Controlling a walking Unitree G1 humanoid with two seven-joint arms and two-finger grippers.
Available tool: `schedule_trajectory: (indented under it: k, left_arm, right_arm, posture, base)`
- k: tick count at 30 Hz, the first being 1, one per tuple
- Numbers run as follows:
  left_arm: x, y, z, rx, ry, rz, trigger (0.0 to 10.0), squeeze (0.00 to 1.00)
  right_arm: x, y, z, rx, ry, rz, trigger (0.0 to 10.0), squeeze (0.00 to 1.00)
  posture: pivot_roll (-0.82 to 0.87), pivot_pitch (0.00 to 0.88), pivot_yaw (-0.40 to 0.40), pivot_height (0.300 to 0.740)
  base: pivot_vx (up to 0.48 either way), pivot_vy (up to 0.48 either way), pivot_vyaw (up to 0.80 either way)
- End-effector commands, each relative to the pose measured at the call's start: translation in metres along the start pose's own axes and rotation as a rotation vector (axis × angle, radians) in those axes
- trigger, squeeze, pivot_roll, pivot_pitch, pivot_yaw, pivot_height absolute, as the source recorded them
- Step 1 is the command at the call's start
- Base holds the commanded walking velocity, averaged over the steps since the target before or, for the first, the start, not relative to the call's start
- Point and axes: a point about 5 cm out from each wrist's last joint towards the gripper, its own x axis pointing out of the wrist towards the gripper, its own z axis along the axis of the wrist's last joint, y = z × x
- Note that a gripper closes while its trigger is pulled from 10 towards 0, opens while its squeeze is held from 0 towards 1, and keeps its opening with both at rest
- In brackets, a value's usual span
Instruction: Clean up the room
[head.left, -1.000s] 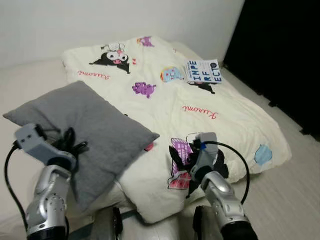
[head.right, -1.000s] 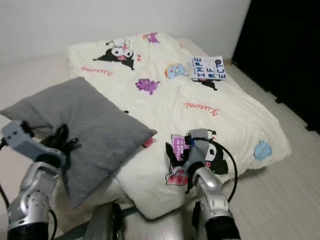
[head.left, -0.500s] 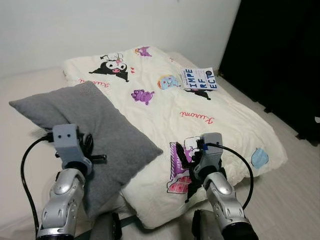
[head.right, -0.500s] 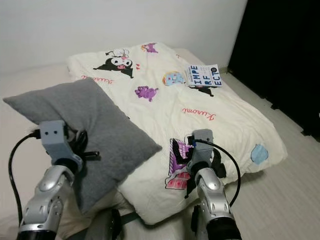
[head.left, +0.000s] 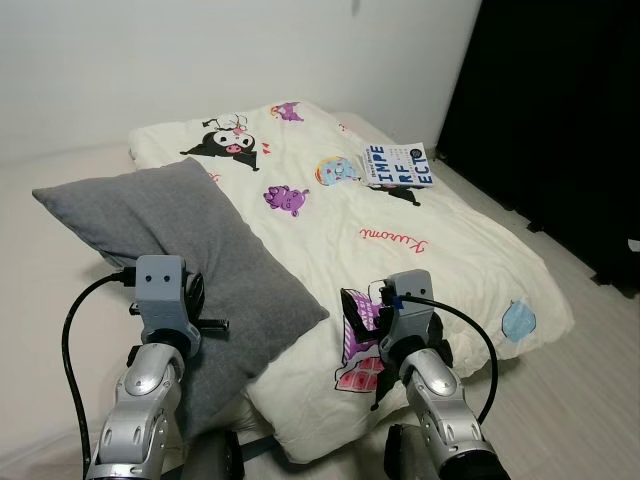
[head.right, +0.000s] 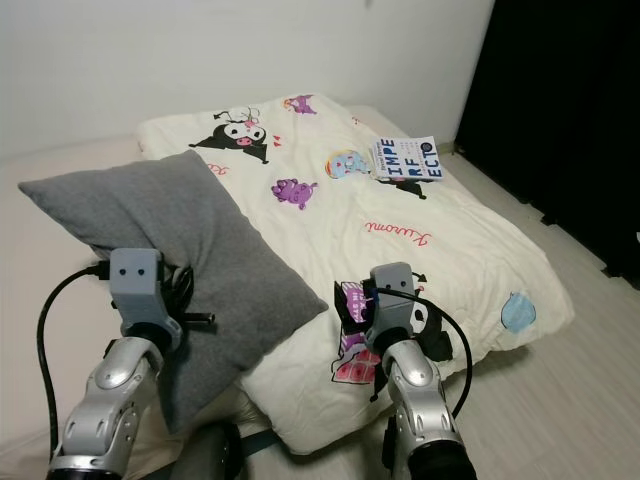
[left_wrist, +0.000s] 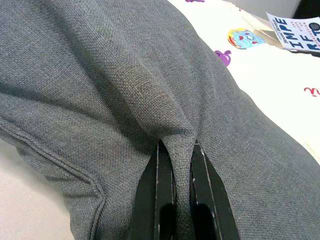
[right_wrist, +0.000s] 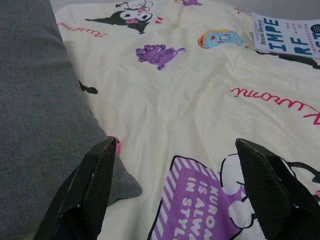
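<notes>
A large grey woven-fabric pillow (head.left: 170, 255) lies on the left part of a low bed (head.left: 40, 300), its right edge overlapping a cream quilt printed with cartoon characters and red script (head.left: 400, 250) that covers the rest of the mattress. The left hand (left_wrist: 174, 172) has its two black fingers pressed close together on a pinched ridge of the grey pillow's cloth, near the pillow's front edge; in the head views that arm rises from the lower left with its wrist block over the pillow. The right hand (right_wrist: 175, 187) hovers just above the quilt's front part, fingers spread wide apart and gripping nothing, with a purple and pink cartoon print beneath them and the pillow's corner beside one finger. Far up the quilt, near its right edge, rests a white paperback book with large blue letters on its cover (head.left: 397, 165), lying flat. A black curtain (head.left: 560, 120) hangs at the right, above pale wooden flooring (head.left: 590, 380)
</notes>
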Motion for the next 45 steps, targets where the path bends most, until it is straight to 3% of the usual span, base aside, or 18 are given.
schedule_trajectory:
  k: [1,2,6,7,10,11,18,37,45]
  left_arm:
    - [-0.002,-0.006,-0.009,-0.009,0.033,-0.022,10.0,0.00]
    - [-0.002,-0.007,-0.009,-0.022,0.024,-0.030,0.0,0.00]
    - [-0.002,-0.007,-0.010,-0.026,0.020,-0.040,0.0,0.00]
    - [-0.002,-0.008,-0.010,-0.023,0.021,-0.044,8.4,0.00]
    - [-0.002,-0.008,-0.010,-0.010,0.026,-0.037,8.4,0.00]
    - [-0.001,-0.008,-0.010,0.002,0.028,-0.025,10.0,0.00]
    - [0.000,-0.010,-0.008,0.026,0.020,-0.021,10.0,0.00]
    - [-0.007,-0.011,-0.011,0.059,0.009,-0.030,10.0,0.00]
    - [-0.007,-0.008,-0.013,0.062,0.013,-0.024,10.0,0.00]
  right_arm:
    - [-0.003,0.005,-0.007,0.008,0.018,0.015,10.0,0.00]
    - [-0.003,0.005,-0.008,0.014,0.017,0.016,10.0,0.00]
    - [-0.003,0.005,-0.008,0.016,0.016,0.014,10.0,0.00]
    - [-0.003,0.005,-0.008,0.017,0.016,0.014,10.0,0.00]
    - [-0.004,0.004,-0.008,0.017,0.014,0.012,10.0,0.00]
    - [-0.004,0.004,-0.008,0.008,0.011,0.005,10.0,0.00]
    - [-0.004,0.001,-0.008,-0.001,0.020,-0.005,10.0,0.00]
    - [-0.005,0.001,-0.014,0.002,0.045,0.018,10.0,0.00]
    - [-0.004,0.000,-0.017,-0.016,0.070,0.009,10.0,0.00]
  posture:
    - [0.05,0.170,-0.004,0.574]
    - [0.05,0.168,-0.003,0.574]
    - [0.05,0.168,-0.004,0.574]
    - [0.05,0.168,-0.004,0.574]
    - [0.05,0.166,-0.004,0.574]
    - [0.05,0.164,-0.004,0.574]
    - [0.05,0.159,-0.006,0.574]
    - [0.05,0.164,-0.017,0.654]
    - [0.05,0.167,-0.020,0.654]
  base:
    - [0.000,0.000,0.00]
    - [0.000,0.000,0.00]
    - [0.000,0.000,0.00]
    - [0.000,0.000,0.00]
    - [0.000,0.000,0.00]
    - [0.000,0.000,0.00]
    - [0.000,0.000,0.00]
    - [0.000,0.000,0.00]
    - [0.000,0.000,0.00]
